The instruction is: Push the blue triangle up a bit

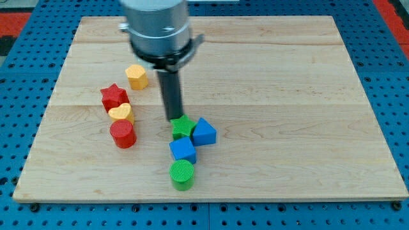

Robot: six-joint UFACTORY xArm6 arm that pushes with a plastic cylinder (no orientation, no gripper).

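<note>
The blue triangle point(204, 132) lies just below the board's middle, touching a green block point(182, 128) on its left. My tip point(174, 119) stands at the green block's upper left edge, up and to the left of the blue triangle, apart from it. A blue cube point(183, 151) sits just below the green block and the triangle. A green cylinder point(182, 174) stands below the cube.
At the view's left are a yellow hexagon block point(137, 76), a red star point(114, 97), a yellow heart point(121, 114) and a red cylinder point(123, 134). The wooden board point(287, 96) lies on a blue pegboard. The arm's grey body hangs over the board's top.
</note>
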